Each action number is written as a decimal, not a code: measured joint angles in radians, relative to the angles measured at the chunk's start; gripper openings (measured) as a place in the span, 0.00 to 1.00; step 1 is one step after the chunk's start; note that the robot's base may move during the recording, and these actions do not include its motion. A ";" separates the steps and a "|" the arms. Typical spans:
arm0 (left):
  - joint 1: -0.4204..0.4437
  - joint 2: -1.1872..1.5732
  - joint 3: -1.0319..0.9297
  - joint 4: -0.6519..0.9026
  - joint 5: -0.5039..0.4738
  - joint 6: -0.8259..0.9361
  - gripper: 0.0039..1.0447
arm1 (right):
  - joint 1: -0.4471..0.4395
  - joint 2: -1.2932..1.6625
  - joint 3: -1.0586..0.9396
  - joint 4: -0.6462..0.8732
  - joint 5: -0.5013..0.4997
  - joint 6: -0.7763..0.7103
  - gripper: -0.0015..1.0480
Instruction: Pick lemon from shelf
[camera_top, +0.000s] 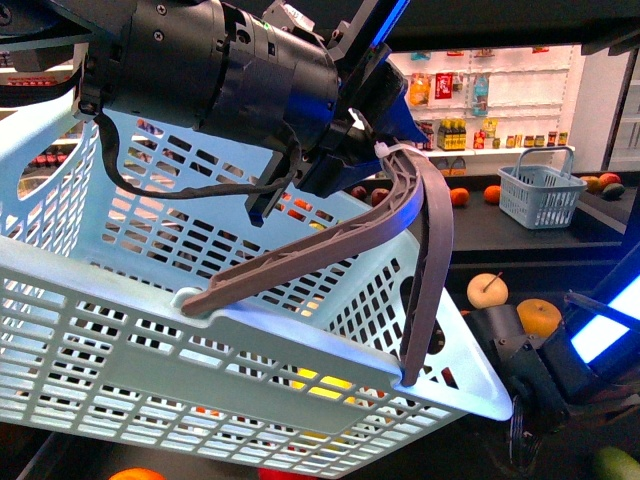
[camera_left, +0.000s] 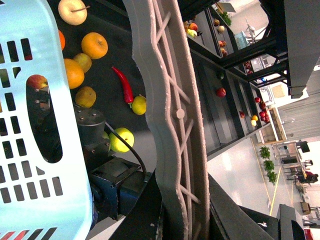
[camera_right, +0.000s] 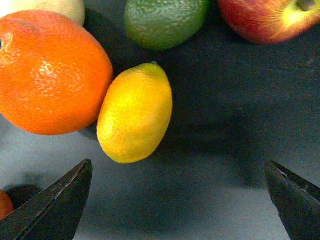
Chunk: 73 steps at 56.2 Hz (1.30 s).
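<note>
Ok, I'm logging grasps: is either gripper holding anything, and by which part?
The left gripper holds the basket by its handle. The right gripper is open near the lemon, holding nothing.

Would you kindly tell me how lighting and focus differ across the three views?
Front view: blue cast, with the pale basket looming near the lens and the far wall shelves washed out. Left wrist view: basket handle sharp, the far floor overexposed. Right wrist view: lemon crisp with soft glare, fingers dark and silhouetted.
</note>
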 joint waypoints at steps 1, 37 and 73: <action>0.001 0.000 0.000 0.000 0.000 0.001 0.10 | 0.004 0.008 0.012 -0.006 0.000 -0.002 0.98; 0.003 0.000 0.000 0.000 -0.013 0.017 0.10 | 0.048 0.259 0.423 -0.197 0.067 -0.044 0.98; 0.004 0.000 0.000 0.000 -0.006 0.008 0.10 | 0.026 0.289 0.436 -0.156 0.136 -0.063 0.52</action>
